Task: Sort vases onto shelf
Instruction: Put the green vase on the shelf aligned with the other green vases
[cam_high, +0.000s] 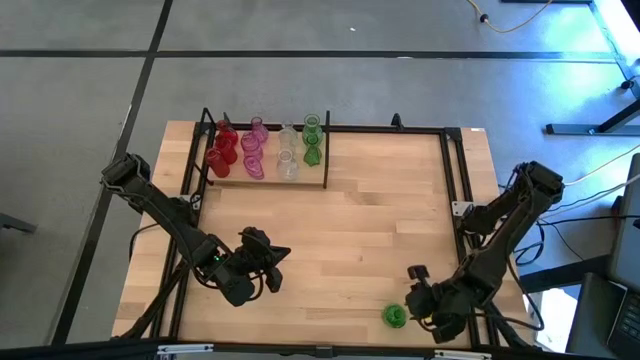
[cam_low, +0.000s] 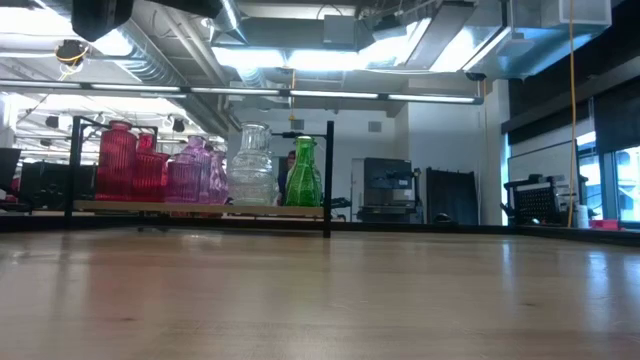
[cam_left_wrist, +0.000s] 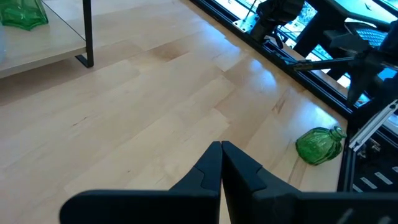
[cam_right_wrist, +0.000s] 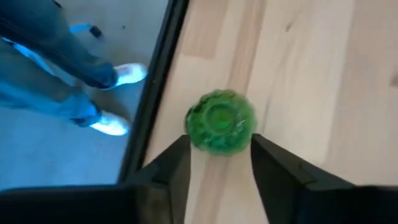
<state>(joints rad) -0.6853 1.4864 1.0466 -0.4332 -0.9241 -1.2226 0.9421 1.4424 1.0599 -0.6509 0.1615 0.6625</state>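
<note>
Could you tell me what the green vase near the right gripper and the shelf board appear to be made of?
The small green translucent vase looks like ribbed glass or clear plastic: light passes through and its surface glints. The low light-wood shelf board shows pale wood grain, matte, framed by thin black rods, probably metal.

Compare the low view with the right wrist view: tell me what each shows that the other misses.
Only the low view shows the shelf with red, pink, clear and green vases standing upright on it.

Only the right wrist view shows the right gripper, fingers open, with a lone green vase just ahead of its gap near the table edge, and a person's legs and shoes on the floor beyond.

Both show the bare wooden tabletop.
</note>
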